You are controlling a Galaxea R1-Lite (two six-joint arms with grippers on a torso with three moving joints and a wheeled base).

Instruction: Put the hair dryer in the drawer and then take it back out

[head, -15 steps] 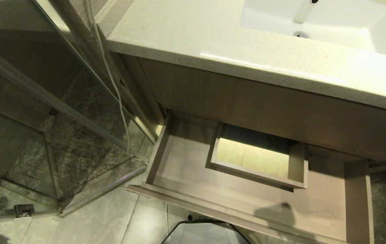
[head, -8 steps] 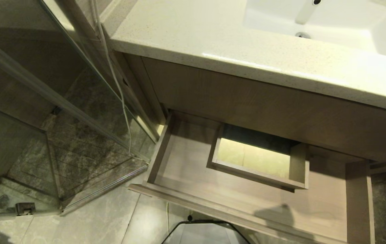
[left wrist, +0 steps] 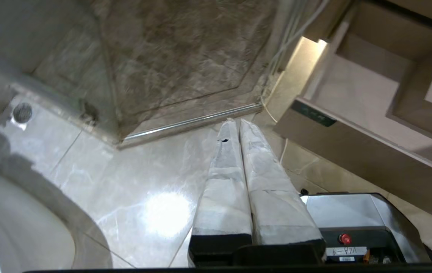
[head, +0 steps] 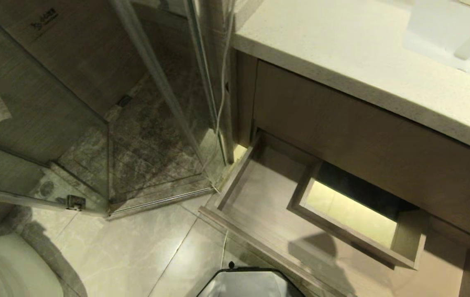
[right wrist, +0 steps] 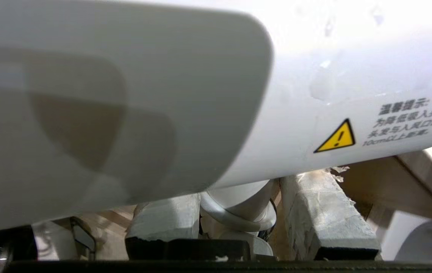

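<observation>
The hair dryer [right wrist: 295, 94] fills the right wrist view: a white barrel with a yellow warning triangle, its handle down between the padded fingers. My right gripper [right wrist: 238, 204] is shut on that handle; its fingertips are hidden behind the barrel. The drawer [head: 259, 198] stands pulled out under the vanity, and the part of its pale interior that shows is bare around a boxed cut-out [head: 354, 214]. Its front with the dark label [left wrist: 352, 151] shows in the left wrist view. My left gripper [left wrist: 237, 123] hangs shut over the floor tiles, holding nothing. Neither arm appears in the head view.
A glass shower enclosure [head: 95, 123] stands left of the vanity, with a white cord [head: 220, 95] hanging down beside it. Above the drawer are the pale counter [head: 342, 53] and sink [head: 457, 37]. A toilet [head: 4, 268] sits at lower left, my base [head: 247, 284] just before the drawer.
The whole head view has swung left, so the vanity and drawer sit further right and the shower and toilet have come in. The drawer itself stays open as before.
</observation>
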